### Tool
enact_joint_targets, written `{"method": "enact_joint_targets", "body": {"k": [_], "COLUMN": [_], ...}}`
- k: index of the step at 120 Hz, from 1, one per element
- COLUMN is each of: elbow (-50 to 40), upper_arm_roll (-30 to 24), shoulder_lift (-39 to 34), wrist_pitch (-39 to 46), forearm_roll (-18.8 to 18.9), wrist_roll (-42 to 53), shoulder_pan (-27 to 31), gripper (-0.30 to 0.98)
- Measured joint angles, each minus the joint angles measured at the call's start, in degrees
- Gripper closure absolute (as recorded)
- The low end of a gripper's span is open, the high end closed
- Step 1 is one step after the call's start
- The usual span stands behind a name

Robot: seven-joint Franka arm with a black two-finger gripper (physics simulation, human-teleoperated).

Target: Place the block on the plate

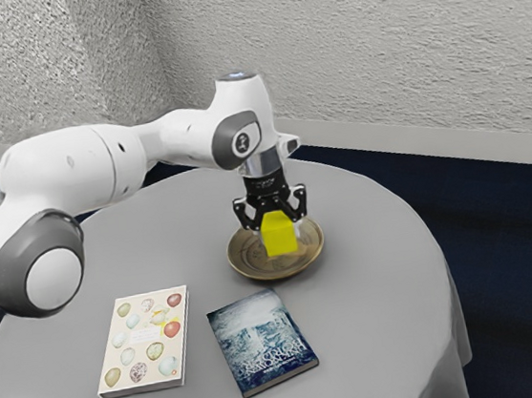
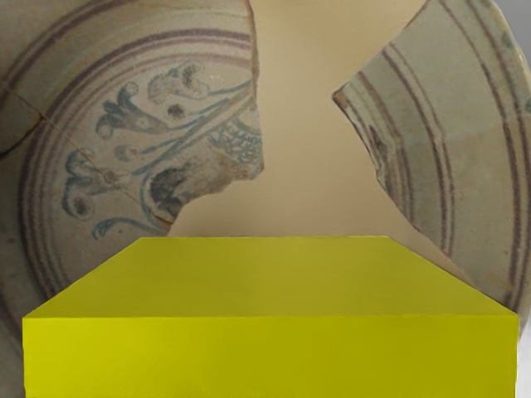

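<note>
Closed only to block width, the end effector [image 1: 278, 228] grips the yellow cubic block [image 1: 279, 237] above the round brown patterned plate [image 1: 244, 261], toward the grey cloth-covered surface's [image 1: 382, 291] far edge, where too high a release could bounce it off.

- Rough grey plaster walls [image 1: 354, 45], cornering at the exterior view's eleven o'clock
- Pale skirting board [image 1: 433, 146], two o'clock
- Navy floor [image 1: 512, 248], perhaps carpet, three o'clock
- Round, grey-draped table [image 1: 381, 282], light glaring at eight o'clock

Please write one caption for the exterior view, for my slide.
Tool gripping a yellow block over a plate, two books lying nearby on the table.
</note>
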Motion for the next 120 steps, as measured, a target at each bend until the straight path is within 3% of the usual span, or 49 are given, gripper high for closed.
{"method": "enact_joint_targets", "body": {"k": [28, 103, 120], "elbow": [3.0, 4.1, 4.2], "upper_arm_roll": [-0.6, -0.8, -0.8], "shoulder_lift": [1.9, 4.2, 4.3], "wrist_pitch": [-0.2, -0.2, -0.2], "forearm_roll": [0.0, -0.1, -0.4], "wrist_roll": [1.0, 3.1, 3.5], "shoulder_pan": [2.7, 3.2, 3.2], "gripper": [0.31, 0.30, 0.22]}}
